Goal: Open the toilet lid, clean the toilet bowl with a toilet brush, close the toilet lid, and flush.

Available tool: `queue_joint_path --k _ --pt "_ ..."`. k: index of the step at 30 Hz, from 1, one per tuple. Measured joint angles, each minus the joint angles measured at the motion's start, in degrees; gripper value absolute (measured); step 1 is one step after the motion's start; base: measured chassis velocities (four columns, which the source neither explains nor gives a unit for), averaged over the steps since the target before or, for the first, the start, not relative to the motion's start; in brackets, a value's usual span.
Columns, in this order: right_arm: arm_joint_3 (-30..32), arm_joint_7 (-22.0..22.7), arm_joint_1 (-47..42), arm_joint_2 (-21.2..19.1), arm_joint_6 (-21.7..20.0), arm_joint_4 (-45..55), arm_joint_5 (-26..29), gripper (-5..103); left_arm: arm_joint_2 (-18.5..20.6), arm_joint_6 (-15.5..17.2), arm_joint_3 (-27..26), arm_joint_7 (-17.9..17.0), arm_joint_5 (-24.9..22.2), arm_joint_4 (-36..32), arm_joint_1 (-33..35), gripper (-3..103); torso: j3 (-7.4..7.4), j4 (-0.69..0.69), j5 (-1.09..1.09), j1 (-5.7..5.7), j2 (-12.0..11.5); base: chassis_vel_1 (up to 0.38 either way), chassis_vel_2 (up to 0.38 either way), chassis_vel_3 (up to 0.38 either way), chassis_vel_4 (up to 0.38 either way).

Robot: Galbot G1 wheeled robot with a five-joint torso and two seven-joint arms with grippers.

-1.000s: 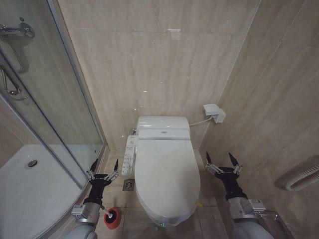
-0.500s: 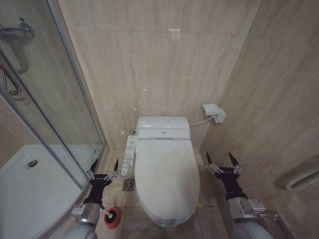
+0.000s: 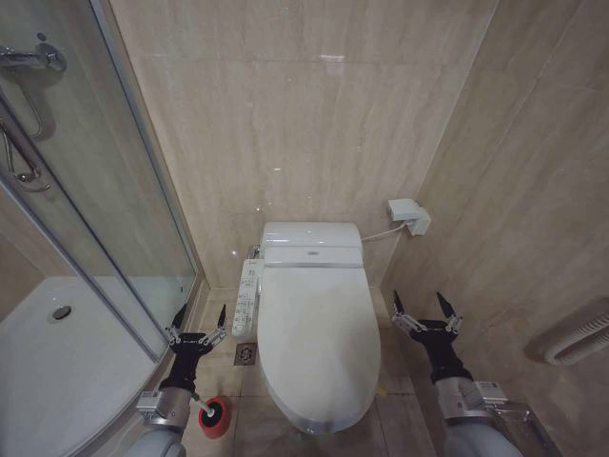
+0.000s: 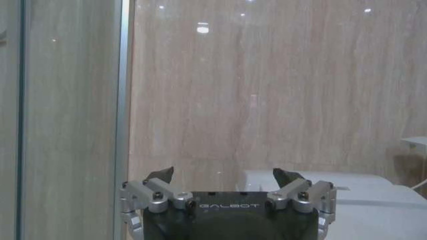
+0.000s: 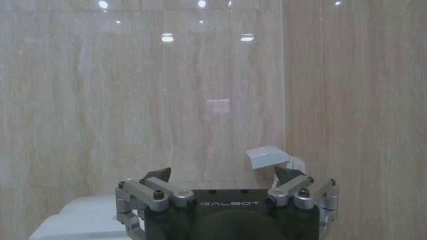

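Toilet lid (image 3: 319,343) lay shut over the toilet bowl (image 3: 314,422), nothing yet lifted.

We found our left gripper (image 3: 197,327) hanging with fingers spread and holding nothing just beside the lid's left edge, near the button panel (image 3: 246,298), and our right gripper (image 3: 426,315) likewise spread and empty off the lid's right side, short of the tiled wall (image 3: 514,219). The toilet brush (image 3: 204,412) stood in its red holder (image 3: 215,418) on the floor, left of the lid's front end and below our left arm. We judged opening to be the step in hand. To do it well, we would bring one gripper low to the lid's front rim, catch only the cover and not the seat ring, then swing it up slowly until it leans against the tank (image 3: 312,244).
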Motion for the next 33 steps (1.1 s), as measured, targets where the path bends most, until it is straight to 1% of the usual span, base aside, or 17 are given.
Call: queue_joint_path --k 7,9,12,13,15,16,17,18,19,20,21,22,23,24,26,29,33 --pt "0.0 0.0 0.0 0.0 0.0 0.0 0.0 100 0.16 0.61 -0.47 0.04 -0.45 0.0 -0.09 100 0.0 0.0 -0.01 0.0 0.0 0.0 0.0 0.0 0.0" --pt "0.0 0.0 0.0 0.0 0.0 0.0 0.0 100 0.92 2.93 -2.33 0.15 -2.17 0.0 -0.54 100 0.0 0.0 -0.01 0.0 0.0 0.0 0.0 0.0 0.0" --pt "0.0 0.0 0.0 0.0 0.0 0.0 0.0 100 3.0 9.35 -7.41 0.54 -6.89 0.06 -1.8 100 0.0 0.0 -0.01 0.0 0.0 0.0 0.0 0.0 0.0" --pt "0.0 0.0 0.0 0.0 0.0 0.0 0.0 100 3.0 9.35 -7.41 0.54 -6.89 0.06 -1.8 100 0.0 0.0 -0.01 0.0 0.0 0.0 0.0 0.0 0.0" --pt "0.0 0.0 0.0 0.0 0.0 0.0 0.0 100 4.04 12.64 -9.99 0.76 -9.28 0.09 -2.46 100 0.0 0.0 -0.01 0.0 0.0 0.0 0.0 0.0 0.0" --pt "0.0 0.0 0.0 0.0 0.0 0.0 0.0 100 5.08 15.88 -12.53 0.98 -11.67 0.12 -3.08 100 0.0 0.0 -0.01 0.0 0.0 0.0 0.0 0.0 0.0" --pt "0.0 0.0 0.0 0.0 0.0 0.0 0.0 100 5.82 16.62 -14.11 1.19 -13.31 0.55 -3.67 100 0.0 0.01 -0.01 0.0 0.0 0.0 0.0 0.0 0.0" --pt "0.0 0.0 0.0 0.0 0.0 0.0 0.0 100 5.82 16.62 -14.11 1.19 -13.31 0.55 -3.67 100 0.0 0.01 -0.01 0.0 0.0 0.0 0.0 0.0 0.0" --pt "0.0 0.0 0.0 0.0 0.0 0.0 0.0 100 6.27 15.86 -14.89 1.23 -14.29 1.04 -4.17 100 0.0 0.01 0.01 0.0 0.0 0.0 0.0 0.0 0.0" --pt "0.0 0.0 0.0 0.0 0.0 0.0 0.0 100 6.48 14.32 -14.7 1.22 -15.13 1.44 -4.58 100 0.0 0.01 0.02 0.0 0.0 0.0 0.0 0.0 0.0" --pt "-0.01 0.0 0.01 0.0 0.0 0.0 0.0 100 6.44 13.1 -13.76 1.25 -15.78 1.55 -4.8 100 0.0 0.01 -0.01 0.0 0.0 0.0 0.0 0.0 0.0" --pt "0.0 0.0 0.0 0.0 0.0 0.0 0.0 100 6.28 12.01 -12.86 1.43 -16.52 1.5 -5.0 100 0.0 -0.01 -0.03 0.0 0.0 0.0 0.0 0.0 0.0" --pt "-0.01 0.0 0.0 0.0 0.0 0.0 0.0 100 6.16 11.24 -12.16 1.64 -16.92 1.34 -5.07 100 0.0 0.0 -0.02 0.0 0.0 0.0 0.0 0.0 0.0" --pt "-0.01 0.0 0.0 0.0 0.0 0.0 0.0 100 6.16 11.24 -12.16 1.64 -16.92 1.34 -5.07 100 0.0 0.0 -0.02 0.0 0.0 0.0 0.0 0.0 0.0" --pt "0.0 0.0 0.0 0.0 0.0 0.0 0.0 100 5.57 8.85 -10.05 2.96 -17.17 0.55 -5.04 100 0.0 -0.01 0.0 0.0 0.0 0.0 0.0 0.0 0.0" --pt "0.0 0.0 0.0 -0.01 0.0 0.0 0.0 100 5.02 8.28 -9.15 3.6 -16.57 0.1 -4.91 100 0.0 -0.01 -0.01 0.0 0.0 0.0 0.0 0.0 0.0" --pt "-0.01 0.0 0.0 0.0 0.0 0.0 0.0 100 4.53 8.81 -8.66 3.82 -15.67 -0.31 -4.6 100 0.0 0.0 0.0 0.0 0.0 0.0 0.0 0.0 0.0"
